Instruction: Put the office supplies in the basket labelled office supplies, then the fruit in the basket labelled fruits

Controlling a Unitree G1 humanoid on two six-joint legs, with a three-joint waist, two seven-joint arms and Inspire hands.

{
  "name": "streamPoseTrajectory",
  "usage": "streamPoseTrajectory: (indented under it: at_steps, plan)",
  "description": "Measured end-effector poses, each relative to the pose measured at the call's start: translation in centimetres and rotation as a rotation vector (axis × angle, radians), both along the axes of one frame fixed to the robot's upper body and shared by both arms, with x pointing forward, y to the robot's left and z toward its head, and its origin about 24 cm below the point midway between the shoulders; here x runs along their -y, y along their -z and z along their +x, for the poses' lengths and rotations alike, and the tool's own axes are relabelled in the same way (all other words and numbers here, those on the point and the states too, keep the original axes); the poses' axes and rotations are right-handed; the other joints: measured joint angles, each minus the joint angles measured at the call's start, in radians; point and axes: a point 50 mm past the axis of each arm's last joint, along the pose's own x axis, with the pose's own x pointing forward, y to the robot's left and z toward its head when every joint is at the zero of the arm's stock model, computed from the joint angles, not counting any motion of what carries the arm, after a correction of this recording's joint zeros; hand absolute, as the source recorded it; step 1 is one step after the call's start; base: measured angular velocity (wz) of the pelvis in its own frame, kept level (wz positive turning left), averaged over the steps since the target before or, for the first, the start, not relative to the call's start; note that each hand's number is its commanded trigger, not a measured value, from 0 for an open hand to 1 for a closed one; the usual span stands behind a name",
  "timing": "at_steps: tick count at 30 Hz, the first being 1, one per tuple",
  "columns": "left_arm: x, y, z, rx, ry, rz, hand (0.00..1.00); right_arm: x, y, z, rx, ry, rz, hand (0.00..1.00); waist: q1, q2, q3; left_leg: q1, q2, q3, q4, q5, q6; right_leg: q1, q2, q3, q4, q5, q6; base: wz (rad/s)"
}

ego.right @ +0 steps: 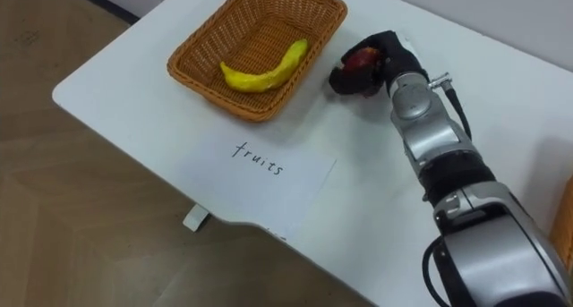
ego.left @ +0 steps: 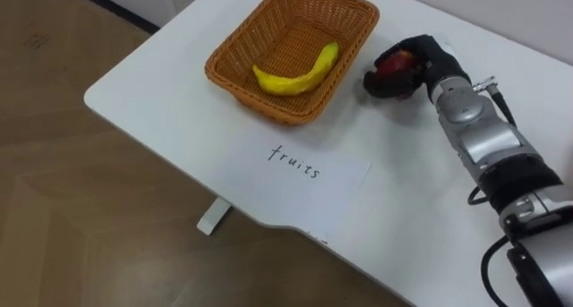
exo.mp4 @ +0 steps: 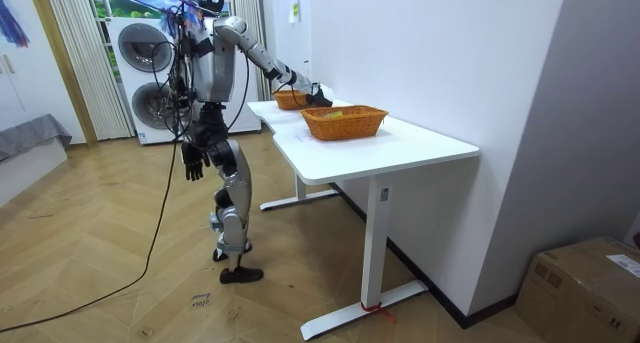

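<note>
One round red apple (ego.left: pixel 395 63) is grasped in the curled fingers of the black right hand (ego.left: pixel 431 60) above the white table (ego.left: pixel 170 119), just at three o'clock of the oblong woven wicker basket (ego.left: pixel 243 40) in which a curved yellow banana (ego.left: pixel 300 76) is laid, while the left hand (exo.mp4: pixel 193 161) is hung by the hip.

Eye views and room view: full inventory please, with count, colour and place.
table: white, along the wall; one or two joined, cannot tell
basket: 1, tan wicker, near the table's end
second basket: 1, tan wicker, same tabletop, nearer the room camera
banana: 1, yellow, in the basket
apple: 1, red, just right of the basket, in the right hand
paper: 1, white, handwritten, in front of the basket
washers: 2, white, stacked behind the robot
box: 1, brown cardboard, floor, room view's lower right
right hand: black, fingers curled round the apple
left hand: dark, hanging at the robot's side
</note>
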Motion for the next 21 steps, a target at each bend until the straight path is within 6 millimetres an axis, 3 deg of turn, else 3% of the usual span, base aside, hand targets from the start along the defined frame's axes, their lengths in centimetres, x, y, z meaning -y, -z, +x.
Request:
streamPoseTrajectory:
  at_steps: [14,21]
  plan:
    - [-0.1,0.0,0.3,-0.003,0.000,0.003,0.00,-0.2,0.2,-0.1,-0.032,-0.046,-0.015,1.00,-0.004,-0.006,-0.0002,0.013,-0.001,-0.002,-0.004,0.000,0.000,0.010,0.000,-0.001,-0.003,0.000,0.001,0.00]
    - [-0.3,0.0,-0.3,-0.012,-0.076,-0.002,0.00,-1.8,-0.4,-0.8,-0.011,-0.164,-0.104,1.00,-0.035,-0.004,-0.0010,0.032,-0.002,-0.001,-0.001,-0.006,0.004,0.034,0.000,0.002,-0.005,-0.001,0.003,0.01]
